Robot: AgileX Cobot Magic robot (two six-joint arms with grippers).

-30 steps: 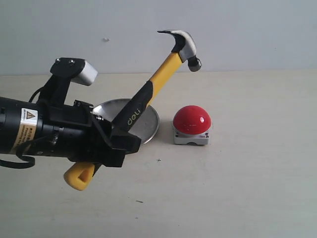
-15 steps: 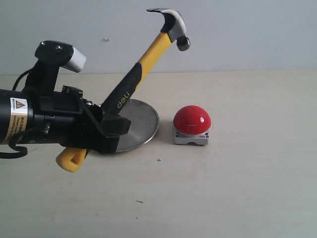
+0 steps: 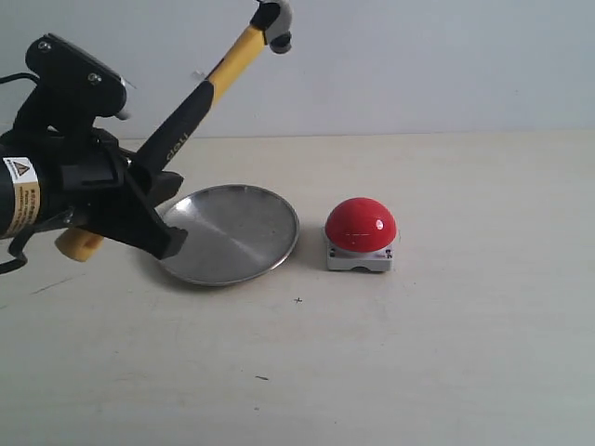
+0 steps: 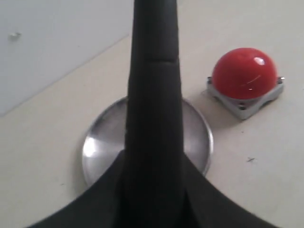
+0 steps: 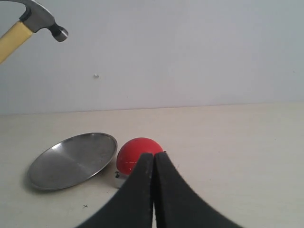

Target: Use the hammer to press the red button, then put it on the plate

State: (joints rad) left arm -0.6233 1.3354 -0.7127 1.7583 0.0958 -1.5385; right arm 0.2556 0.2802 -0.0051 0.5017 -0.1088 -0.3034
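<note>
since the left hand is clamped round the black grip low on the hammer, the long handle slants up and to the right. its head is high against the pale wall, at the top edge of the exterior view, and the yellow loop pokes out behind the hand. held like this, the whole tool hangs clear of the worktop. the head is well apart from the red button, up and to its left in that view. gripping near the tail gives reach, which i judge suits either bringing the head down on the dome or lowering the hammer into the dish. nothing shows whether the press is done. the plate lies flat on the worktop, near the button's left side without touching it. it holds nothing, only bare dull metal. the right hand has its fingers pressed together around nothing, raised well above the worktop and facing button and plate.
</note>
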